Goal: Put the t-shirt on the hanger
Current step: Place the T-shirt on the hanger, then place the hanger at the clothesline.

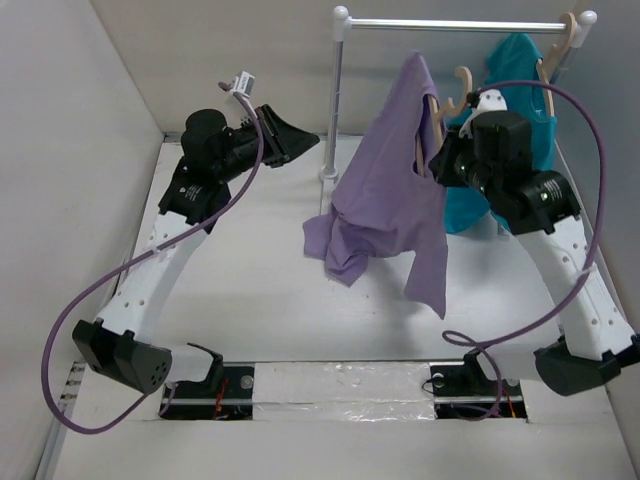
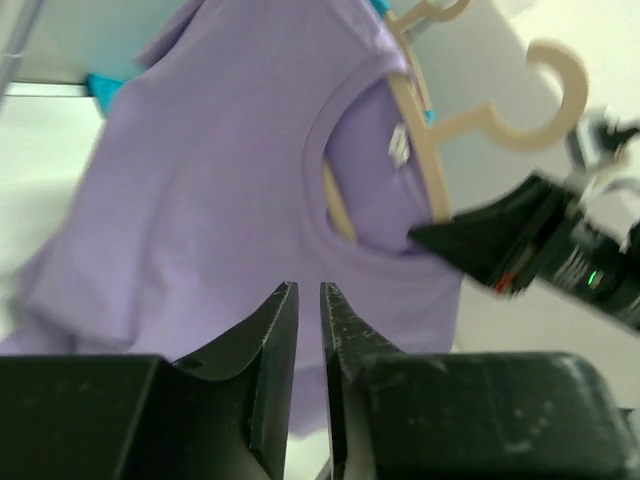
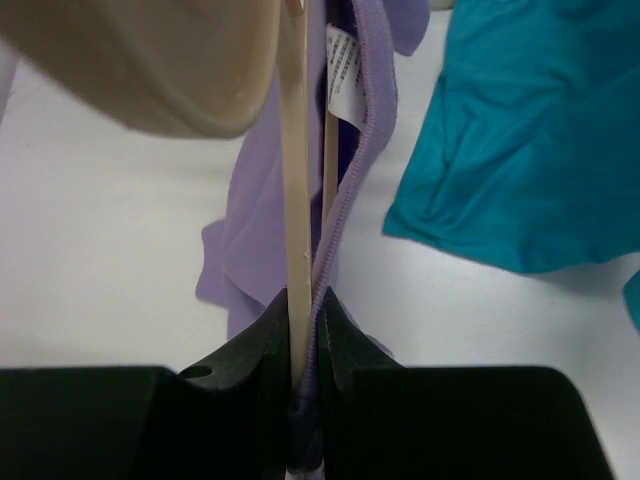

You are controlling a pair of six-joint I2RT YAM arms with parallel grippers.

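Right gripper (image 3: 305, 300) is clamped on the hanger (image 3: 296, 150) arm, with the t-shirt (image 3: 372, 110) collar pinched alongside. Recommended: keep that clamp firm while the loose shoulder is drawn over the free hanger arm. Right arm is raised, shirt hanging lopsided beneath. Left gripper (image 2: 308, 300), fingers nearly together and empty, hovers facing the shirt. Rail (image 1: 450, 25) stands beyond.

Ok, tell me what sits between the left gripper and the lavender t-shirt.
Nothing: the left wrist view shows the left gripper facing the t-shirt across bare air. The rack post stands nearby in top view.
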